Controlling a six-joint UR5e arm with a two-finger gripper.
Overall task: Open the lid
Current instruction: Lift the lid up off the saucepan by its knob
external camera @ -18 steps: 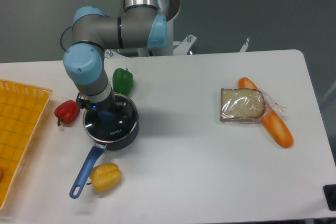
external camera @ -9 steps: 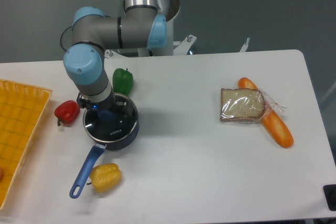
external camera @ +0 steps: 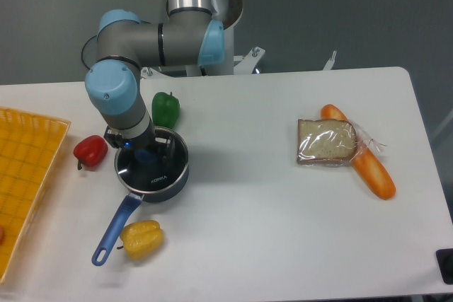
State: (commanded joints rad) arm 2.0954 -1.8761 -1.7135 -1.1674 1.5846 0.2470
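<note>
Our gripper (external camera: 144, 153) sits down over the lid (external camera: 153, 169) at its blue knob, grip state unclear to us, and the lid rests on the saucepan (external camera: 141, 187), so lifting remains.

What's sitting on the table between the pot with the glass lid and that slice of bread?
Nothing: in the fixed camera's view, the stretch of white table between the lid on its pot and the wrapped bread slice is bare.
</note>
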